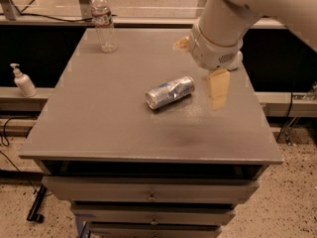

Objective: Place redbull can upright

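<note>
The fingers (218,86) are spread apart and hold nothing. One hangs low over the counter (114,133); the other peeks out behind the wrist. The gripper (199,72) hovers just right of the redbull can (170,92), which lies on its side mid-counter. A water bottle (103,21) stands upright at the far-left corner.

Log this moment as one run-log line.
redbull can lying on its side on table | tool over table, right of can, not touching | upright placement not yet done

A lab-like workspace: grey drawer cabinet (148,196), speckled floor (297,202), cables (288,118) — gripper (217,89) over its right side.
</note>
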`<action>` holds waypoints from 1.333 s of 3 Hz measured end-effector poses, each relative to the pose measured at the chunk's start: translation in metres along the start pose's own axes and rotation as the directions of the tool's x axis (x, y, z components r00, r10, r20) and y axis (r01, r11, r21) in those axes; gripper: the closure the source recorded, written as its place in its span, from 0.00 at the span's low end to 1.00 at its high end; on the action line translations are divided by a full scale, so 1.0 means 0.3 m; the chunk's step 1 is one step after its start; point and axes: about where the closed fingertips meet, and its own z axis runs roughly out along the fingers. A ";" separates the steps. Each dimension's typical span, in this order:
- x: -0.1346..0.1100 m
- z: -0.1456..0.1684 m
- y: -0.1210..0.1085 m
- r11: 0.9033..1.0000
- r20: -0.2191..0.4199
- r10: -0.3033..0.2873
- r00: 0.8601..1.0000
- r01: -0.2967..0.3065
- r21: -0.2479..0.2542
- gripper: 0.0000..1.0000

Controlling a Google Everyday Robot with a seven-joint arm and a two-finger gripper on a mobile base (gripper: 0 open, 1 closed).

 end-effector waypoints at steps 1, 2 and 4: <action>-0.010 0.110 -0.073 0.997 -0.028 -0.068 0.997 0.068 -0.024 0.00; 0.005 0.207 -0.151 0.996 -0.052 -0.078 0.996 0.075 -0.051 0.00; 0.064 0.360 -0.213 0.992 -0.109 -0.037 0.993 0.024 -0.121 0.41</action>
